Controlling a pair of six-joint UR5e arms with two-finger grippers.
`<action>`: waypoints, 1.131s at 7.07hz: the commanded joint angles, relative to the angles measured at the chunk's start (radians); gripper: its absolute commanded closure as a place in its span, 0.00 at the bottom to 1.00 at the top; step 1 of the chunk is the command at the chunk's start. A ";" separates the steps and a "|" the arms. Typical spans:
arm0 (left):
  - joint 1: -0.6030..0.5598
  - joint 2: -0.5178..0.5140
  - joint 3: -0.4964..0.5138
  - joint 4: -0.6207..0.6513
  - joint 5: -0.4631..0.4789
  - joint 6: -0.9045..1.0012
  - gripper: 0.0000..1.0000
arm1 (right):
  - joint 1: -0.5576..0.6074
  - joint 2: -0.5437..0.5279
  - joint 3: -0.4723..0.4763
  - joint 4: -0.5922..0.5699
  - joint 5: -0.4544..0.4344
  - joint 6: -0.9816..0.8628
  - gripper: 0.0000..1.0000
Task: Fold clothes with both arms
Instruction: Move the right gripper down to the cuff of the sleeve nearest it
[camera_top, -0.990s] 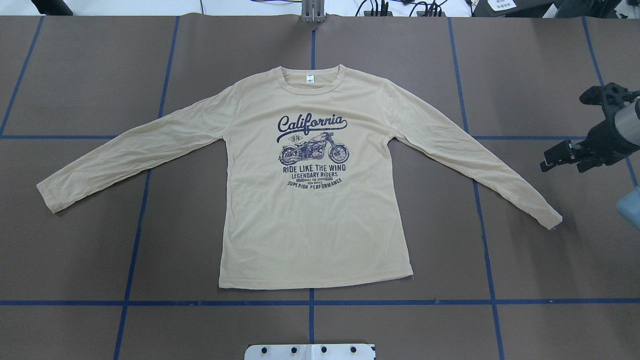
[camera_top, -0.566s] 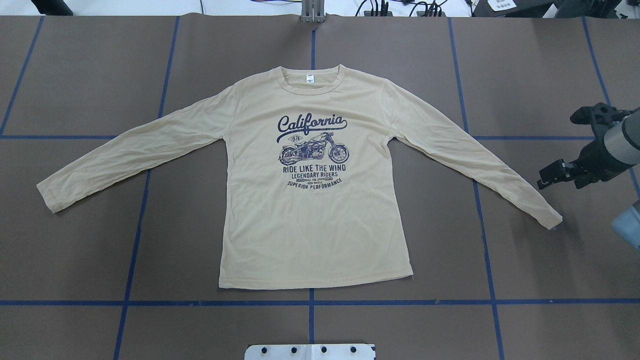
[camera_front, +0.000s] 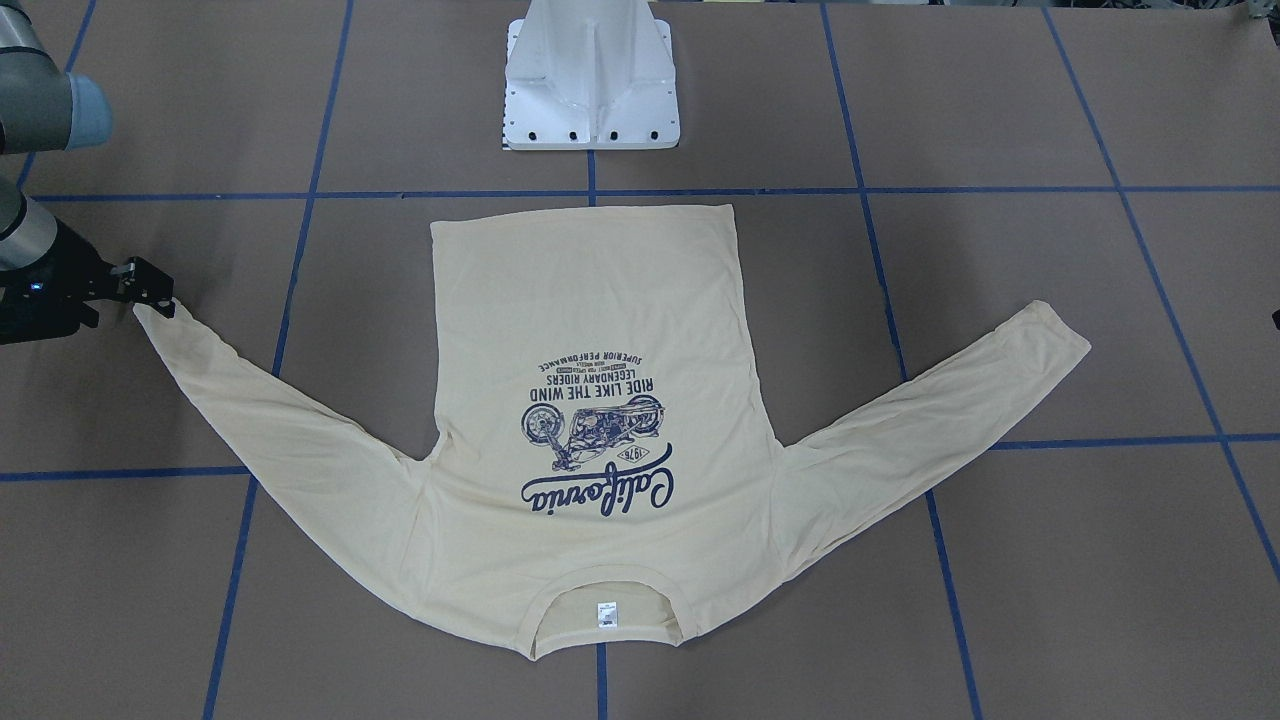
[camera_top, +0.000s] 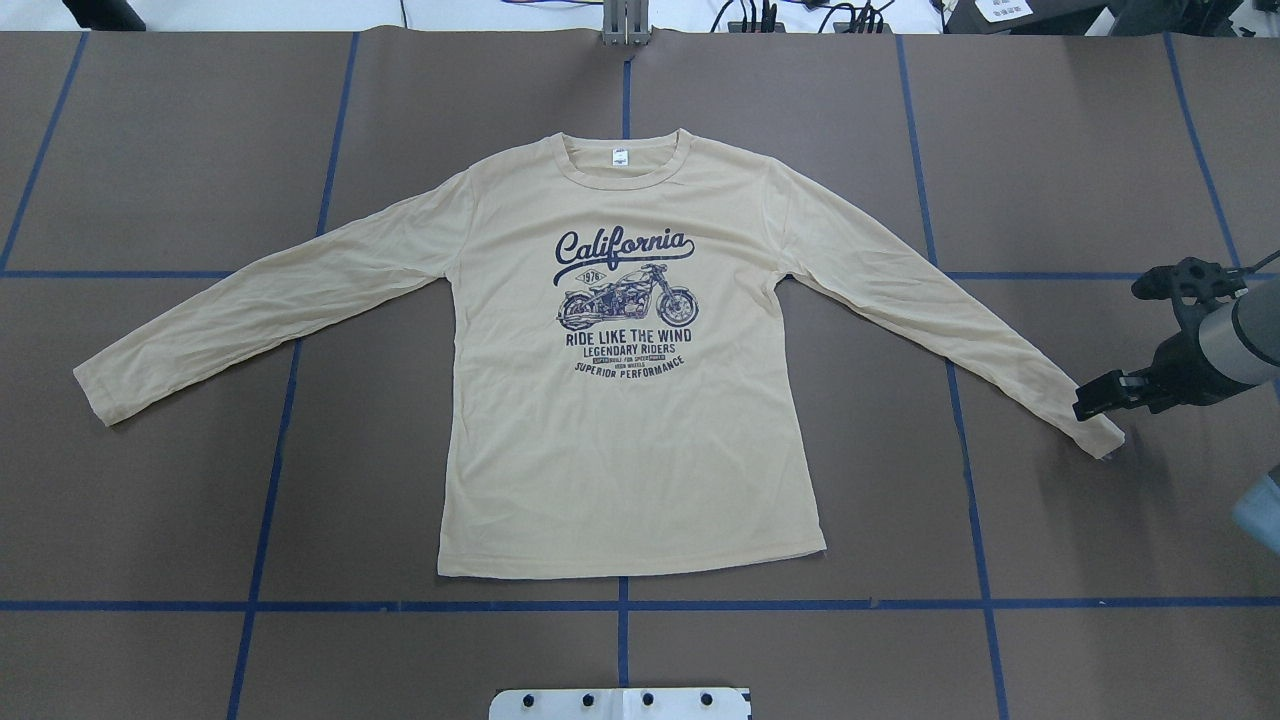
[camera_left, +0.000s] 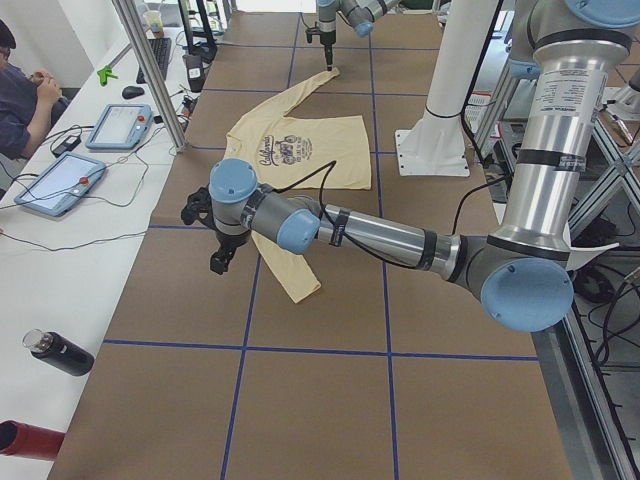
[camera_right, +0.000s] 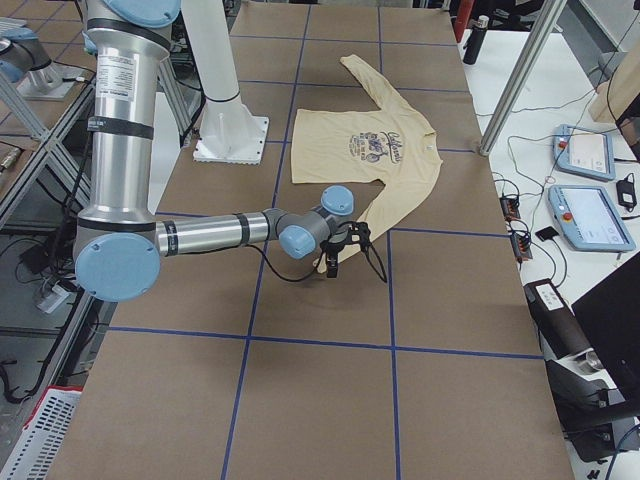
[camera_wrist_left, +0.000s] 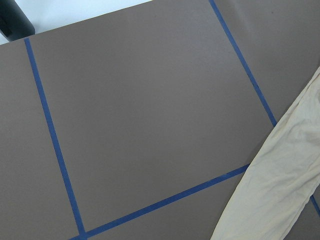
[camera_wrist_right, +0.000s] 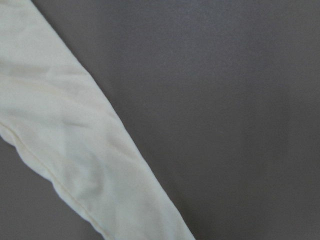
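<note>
The pale cream-yellow long-sleeved cotton T-shirt lies flat and face up on the matte brown table, which is gridded with blue tape lines. Both sleeves are splayed outward, and the navy motorcycle print sits below the ribbed round collar.

Over at the right sleeve's cuff, the black two-finger right gripper is poised right at the end of the fabric. Its jaws look parted, with nothing between them, and the cuff's hem is directly beneath the tips. I can't make out whether metal meets cloth. The wrist view under those jaws shows soft, lightly creased knit with a stitched edge.

The left gripper hangs tip-down just outboard of the other sleeve. I cannot tell how its jaws are set. Behind the shirt's hem stands the white metal pedestal.
</note>
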 joint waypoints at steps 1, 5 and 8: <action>0.000 0.003 0.004 0.000 -0.001 0.003 0.01 | -0.027 0.000 0.001 0.012 -0.007 0.031 0.12; 0.000 0.003 0.001 -0.001 -0.003 0.000 0.01 | -0.024 -0.007 -0.001 0.010 -0.004 0.031 0.26; -0.002 0.004 0.001 -0.001 -0.003 0.000 0.01 | -0.025 -0.018 -0.005 0.007 -0.001 0.031 0.26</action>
